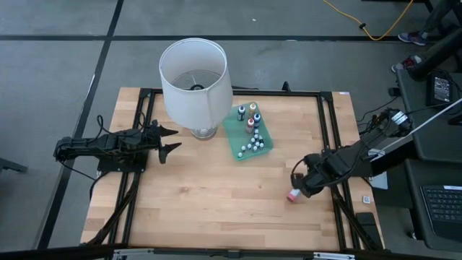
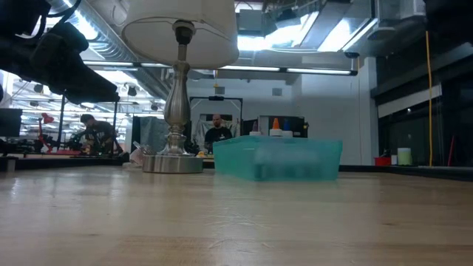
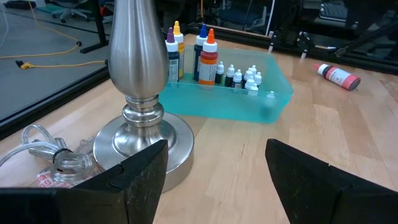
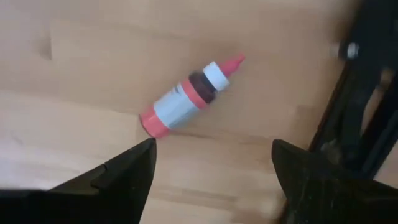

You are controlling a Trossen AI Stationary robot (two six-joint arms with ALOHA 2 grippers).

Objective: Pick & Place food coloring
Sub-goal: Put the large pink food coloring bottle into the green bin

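A red bottle (image 4: 186,96) with a white label and a pointed red cap lies on its side on the wood near the table's right edge (image 1: 292,195). My right gripper (image 4: 211,149) hovers open well above it, its fingertips short of the bottle's bottom end; no touch shows. Several tiny white-capped bottles (image 3: 245,78) and a few taller colour bottles (image 3: 202,56) stand in the translucent green tray (image 1: 266,144) at the table's far middle. My left gripper (image 1: 173,141) waits open at the table's left, pointing at the lamp base.
A lamp with a big white shade (image 1: 195,83) and a metal foot (image 3: 140,93) stands left of the tray, its cord coiled beside the foot (image 3: 43,149). Black rails (image 1: 332,137) run along the table's left, right and far sides. Bare wood lies near and in the middle.
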